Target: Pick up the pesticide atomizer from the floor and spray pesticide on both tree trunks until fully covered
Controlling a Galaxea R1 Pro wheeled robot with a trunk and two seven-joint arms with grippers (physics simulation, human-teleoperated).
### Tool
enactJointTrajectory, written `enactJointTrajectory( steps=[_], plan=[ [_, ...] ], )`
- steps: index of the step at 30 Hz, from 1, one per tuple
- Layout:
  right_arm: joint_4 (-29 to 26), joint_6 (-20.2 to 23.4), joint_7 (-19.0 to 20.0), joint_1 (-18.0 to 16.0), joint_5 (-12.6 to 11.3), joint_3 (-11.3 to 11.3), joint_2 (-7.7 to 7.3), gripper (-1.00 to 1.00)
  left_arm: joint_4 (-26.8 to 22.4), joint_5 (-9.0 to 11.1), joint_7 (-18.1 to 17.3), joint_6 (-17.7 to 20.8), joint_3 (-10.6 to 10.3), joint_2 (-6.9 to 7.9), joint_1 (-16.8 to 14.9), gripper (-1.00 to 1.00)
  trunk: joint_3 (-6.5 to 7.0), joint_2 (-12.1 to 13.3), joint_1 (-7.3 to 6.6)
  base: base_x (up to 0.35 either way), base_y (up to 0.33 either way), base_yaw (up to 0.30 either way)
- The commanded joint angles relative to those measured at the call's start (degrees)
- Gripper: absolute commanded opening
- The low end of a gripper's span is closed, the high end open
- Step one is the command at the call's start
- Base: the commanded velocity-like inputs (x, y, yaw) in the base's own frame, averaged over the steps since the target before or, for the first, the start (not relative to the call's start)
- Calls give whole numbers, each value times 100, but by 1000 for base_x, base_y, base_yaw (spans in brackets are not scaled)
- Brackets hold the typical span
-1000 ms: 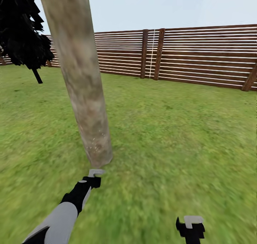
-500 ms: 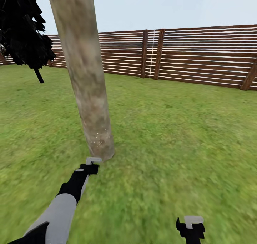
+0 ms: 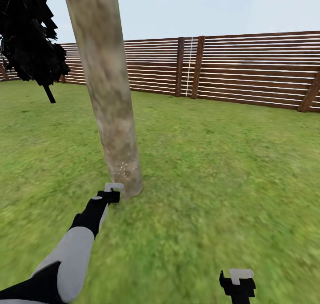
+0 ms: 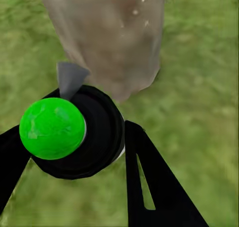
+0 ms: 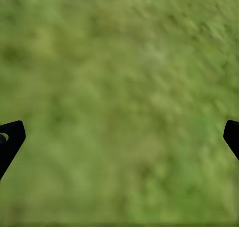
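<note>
The left claw, clamped on the pesticide atomizer, is pushing in to the foot of the tree trunk at centre left, white pesticide speckling its base, while the right claw is hanging open, empty.

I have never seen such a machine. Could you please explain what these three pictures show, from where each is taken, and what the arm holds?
It is a simulated two-armed robot in a fenced garden. The head camera looks down on both arms: the left gripper reaches toward a tree trunk dotted low down with white specks; the right gripper is open. The left wrist camera looks along its fingers, closed around the atomizer, black with a green ball, near the trunk's base. The right wrist camera sees grass between its fingertips.
</note>
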Motion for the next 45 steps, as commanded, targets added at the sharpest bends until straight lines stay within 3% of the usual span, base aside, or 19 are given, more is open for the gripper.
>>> enactJointTrajectory(
  steps=[1,4,7,10,13,16,18,21,25,29,32,34,36,37,39,42,45],
  plan=[
    [8,-16,-19,-4,60,-47,0,100,-50,-57,-60,70,58,17,-103,-100,-6,-2,-1,-2,0,0],
    [8,-17,-19,-4,64,-47,4,100,-430,-60,-74,630,44,7,-396,-100,-6,-2,-1,0,0,0],
    [8,-18,-19,-5,68,-47,8,100,-719,-61,-242,748,35,30,-425,-100,-6,-2,-1,0,0,0],
    [8,-19,-19,-4,77,-47,15,100,-817,-90,-861,782,28,242,-443,-100,-6,-2,-1,0,0,0],
    [8,-19,-19,-4,76,-47,11,100,-821,-90,-937,895,1,153,-481,-100,-6,-2,-1,0,0,0],
    [8,-18,-19,-6,70,-47,9,100,-947,-98,-916,1409,-215,89,-623,-100,-6,-2,-1,0,0,0],
    [8,-18,-19,-4,69,-47,9,100,-1451,-93,-927,1787,-269,79,-624,-100,-6,-2,-1,-29,-22,0],
    [8,-19,-19,-4,69,-47,8,100,-1883,-80,-927,2114,-558,72,-611,-100,-6,-2,-1,-163,-154,45],
    [8,-18,-19,-4,69,-47,17,100,-1893,-55,-904,2191,-673,69,-566,-100,-6,-2,-1,-49,-251,241],
    [8,-19,-19,-4,69,-47,17,100,-1580,-59,-869,2185,-685,-57,-548,-100,-6,-2,-1,246,-119,72],
    [8,-14,-19,-4,69,-47,17,100,-1551,-73,-864,2185,-645,11,-544,-100,-6,-2,-1,330,-10,5],
    [8,-18,-19,-4,69,-47,17,100,-1551,-80,-859,2170,-535,211,-531,-100,-6,-2,-1,206,-1,0],
    [8,-17,-19,-4,69,-47,17,100,-1554,-92,-855,2166,-518,250,-526,-100,-6,-2,-1,55,0,0],
    [8,-16,-19,-4,69,-47,19,100,-1548,-97,-818,2162,-525,219,-519,-100,-6,-2,-1,-99,0,0],
    [8,-18,-19,-4,69,-47,25,100,-1543,-78,-414,2141,-538,-52,-347,-100,-6,-2,-1,-271,-56,166],
    [8,-19,-19,-4,69,-47,26,100,-1535,-36,-234,2140,-536,-140,-274,-100,-6,-2,-1,-260,-119,253],
    [8,-17,-19,-4,69,-47,26,100,-1511,234,-210,2138,-525,-123,-261,-100,-6,-2,-1,-90,-235,209]
  ],
)
